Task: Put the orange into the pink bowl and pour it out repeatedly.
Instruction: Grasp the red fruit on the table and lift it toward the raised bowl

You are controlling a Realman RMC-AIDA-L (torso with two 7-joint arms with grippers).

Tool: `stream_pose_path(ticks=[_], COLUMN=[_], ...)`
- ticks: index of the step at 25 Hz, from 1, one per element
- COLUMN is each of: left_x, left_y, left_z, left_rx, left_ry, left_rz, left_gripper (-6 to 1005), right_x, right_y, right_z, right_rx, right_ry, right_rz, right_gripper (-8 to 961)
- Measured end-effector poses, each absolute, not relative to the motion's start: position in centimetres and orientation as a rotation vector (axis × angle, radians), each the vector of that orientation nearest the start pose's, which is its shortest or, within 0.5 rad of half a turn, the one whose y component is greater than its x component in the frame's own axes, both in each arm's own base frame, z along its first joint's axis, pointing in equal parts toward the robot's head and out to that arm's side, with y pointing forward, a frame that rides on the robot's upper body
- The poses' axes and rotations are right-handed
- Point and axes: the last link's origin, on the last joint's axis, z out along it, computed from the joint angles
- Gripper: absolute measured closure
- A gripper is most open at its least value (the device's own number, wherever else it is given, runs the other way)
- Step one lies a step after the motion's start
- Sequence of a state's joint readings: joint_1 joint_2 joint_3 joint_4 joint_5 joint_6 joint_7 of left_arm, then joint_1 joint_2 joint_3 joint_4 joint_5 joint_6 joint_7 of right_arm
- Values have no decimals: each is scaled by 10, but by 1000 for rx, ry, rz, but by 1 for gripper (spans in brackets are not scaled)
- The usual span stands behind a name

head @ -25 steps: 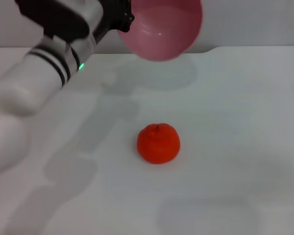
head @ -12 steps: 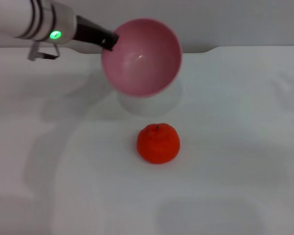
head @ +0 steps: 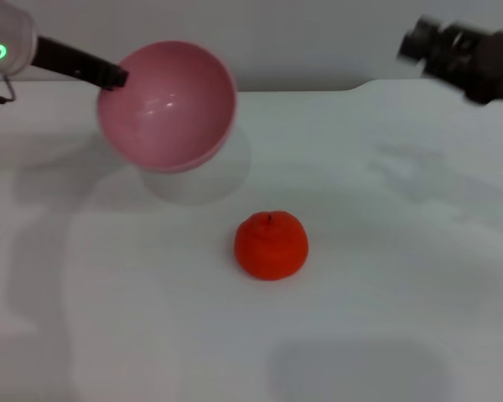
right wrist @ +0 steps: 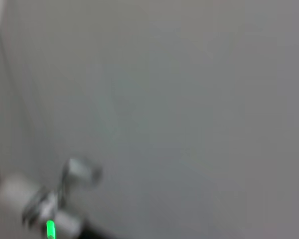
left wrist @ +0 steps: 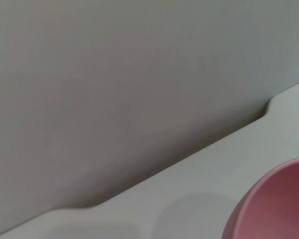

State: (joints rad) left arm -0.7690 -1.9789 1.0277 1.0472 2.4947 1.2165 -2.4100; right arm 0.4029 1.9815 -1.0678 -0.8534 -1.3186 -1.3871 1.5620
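The orange (head: pixel 271 244) rests alone on the white table, near the middle of the head view. Left of it and farther back, the pink bowl (head: pixel 168 105) hangs above the table, tilted so its empty inside faces me. My left gripper (head: pixel 111 76) is shut on the bowl's far-left rim. The left wrist view shows only an edge of the bowl (left wrist: pixel 276 204). My right gripper (head: pixel 419 43) is blurred in the air at the upper right, far from the orange.
The white table (head: pixel 386 318) stretches all around the orange. Its back edge (head: pixel 352 86) meets a grey wall. The right wrist view shows the wall and, far off, my left arm's green light (right wrist: pixel 50 229).
The left arm has carried the pink bowl leftward and lower. My right arm has come into view at the upper right. The orange has stayed put.
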Motion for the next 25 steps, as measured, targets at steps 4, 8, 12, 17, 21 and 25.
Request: stream_pose_path(ticks=[4,8,12,17,21,25], left_x=[-201,-213,-221,-223,-225,-225], left_y=[446,444,441,439,438,438], left_z=[76,86,88,87,86,86], left_rx=[-2293,-2255,-2243,-2246,-2247,-2248], left_ry=[-950,-988,-1010,-1018,-1024,-1025], left_rz=[50,46,52,56,58,60], left_gripper=[957,957,957,957,957,957], right_x=[209,199,186,172,163,158], right_y=[368,379,388,389,387,382], right_z=[57,44,23,1,-17,-33], right_rx=[-2572,-2668,-2716,-2764,-2818,-2858], right_ry=[670,754,750,674,623,576], right_rz=[781,472,249,71,-1,-69], right_gripper=[534,529,524,518,397,325])
